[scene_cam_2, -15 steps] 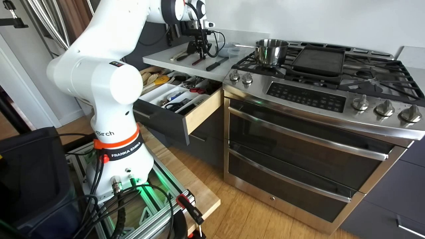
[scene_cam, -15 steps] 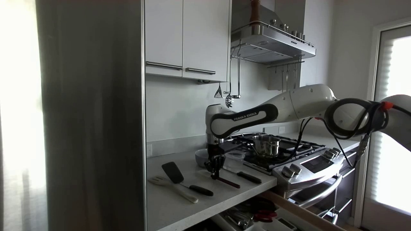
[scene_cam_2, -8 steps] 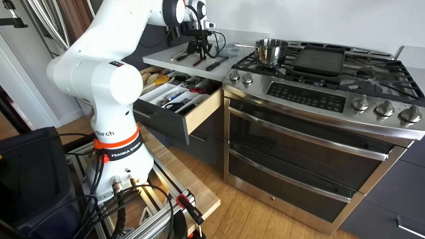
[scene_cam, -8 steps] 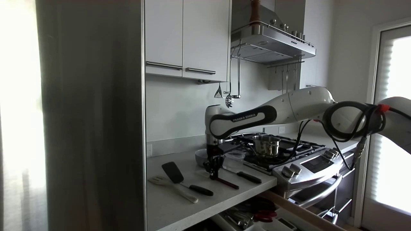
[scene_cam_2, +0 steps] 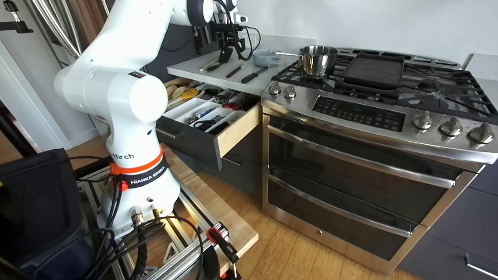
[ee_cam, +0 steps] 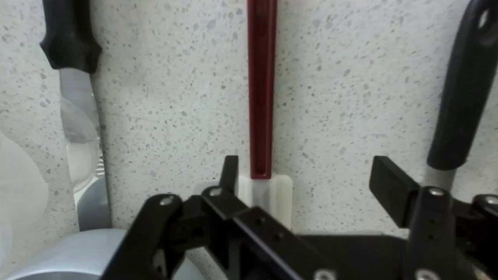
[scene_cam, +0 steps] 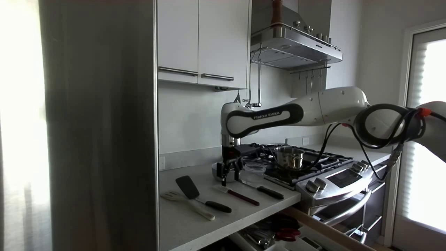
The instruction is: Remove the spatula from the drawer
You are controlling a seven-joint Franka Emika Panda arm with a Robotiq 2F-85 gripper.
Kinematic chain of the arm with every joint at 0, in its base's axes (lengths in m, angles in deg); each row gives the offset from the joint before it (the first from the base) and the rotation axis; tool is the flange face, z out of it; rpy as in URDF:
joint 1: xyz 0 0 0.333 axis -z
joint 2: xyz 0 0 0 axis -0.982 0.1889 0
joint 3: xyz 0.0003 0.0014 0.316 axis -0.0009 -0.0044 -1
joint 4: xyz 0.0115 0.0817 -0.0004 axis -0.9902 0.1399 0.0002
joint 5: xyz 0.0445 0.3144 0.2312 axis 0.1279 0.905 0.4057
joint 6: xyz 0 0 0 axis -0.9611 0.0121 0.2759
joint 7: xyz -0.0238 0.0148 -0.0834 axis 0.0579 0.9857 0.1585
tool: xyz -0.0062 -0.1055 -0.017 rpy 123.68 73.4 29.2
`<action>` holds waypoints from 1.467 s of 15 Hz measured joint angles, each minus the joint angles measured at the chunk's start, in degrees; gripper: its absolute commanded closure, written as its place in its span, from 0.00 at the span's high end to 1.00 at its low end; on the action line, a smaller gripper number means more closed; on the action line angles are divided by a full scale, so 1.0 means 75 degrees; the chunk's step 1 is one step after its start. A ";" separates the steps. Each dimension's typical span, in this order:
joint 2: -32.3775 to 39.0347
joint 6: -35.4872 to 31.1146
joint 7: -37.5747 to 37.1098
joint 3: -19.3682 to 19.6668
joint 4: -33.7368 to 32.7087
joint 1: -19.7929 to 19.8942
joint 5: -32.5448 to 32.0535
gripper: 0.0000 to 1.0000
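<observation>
The spatula, with a dark red handle [ee_cam: 261,89] and a whitish blade [ee_cam: 284,198], lies flat on the pale speckled counter in all the current views. Above its blade end hovers my gripper [ee_cam: 304,167], jaws wide apart, holding nothing. In the wrist view the left finger covers part of the blade. An exterior view shows the gripper [scene_cam: 230,180] over the counter, apart from the spatula [scene_cam: 245,198]. Below the counter, the drawer [scene_cam_2: 239,134] is pulled out, with a dark front, a pale wooden side and many utensils in white compartments.
A wide-bladed black spatula [scene_cam: 188,187] and a pale slotted utensil [scene_cam: 198,209] lie on one side. A black-handled knife [scene_cam: 270,192] lies on the other, close to a bowl [scene_cam_2: 260,57] and a clear plastic tub [scene_cam: 253,174]. A steel pot [scene_cam_2: 318,61] stands on the stove.
My gripper was shut at the spatula on the counter. It has since opened and lifted off, leaving the spatula lying there. The arm has risen a little.
</observation>
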State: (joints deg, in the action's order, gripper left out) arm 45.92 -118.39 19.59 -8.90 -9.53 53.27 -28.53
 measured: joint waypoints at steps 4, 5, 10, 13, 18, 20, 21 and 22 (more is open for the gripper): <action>-0.0909 0.0691 -0.0555 -0.0051 0.0185 -0.0070 0.0047 1.00; -0.1238 0.0741 -0.0661 -0.0054 0.0337 -0.0065 0.0057 1.00; -0.3128 0.0791 -0.0832 -0.0065 0.1695 0.0142 0.0466 1.00; -0.4207 0.0785 -0.0832 -0.0059 0.2638 0.0319 0.0680 1.00; -0.5989 0.0758 -0.1008 0.0035 0.4295 0.0559 0.0987 1.00; -0.6701 0.0696 -0.1181 0.0003 0.4975 0.0716 0.1072 1.00; -0.7051 0.0671 -0.1242 -0.0018 0.5308 0.0798 0.1121 1.00; -0.7413 0.0644 -0.1293 -0.0034 0.5664 0.0880 0.1180 1.00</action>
State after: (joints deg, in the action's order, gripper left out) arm -9.68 -113.56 9.89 -9.15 32.95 59.87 -19.68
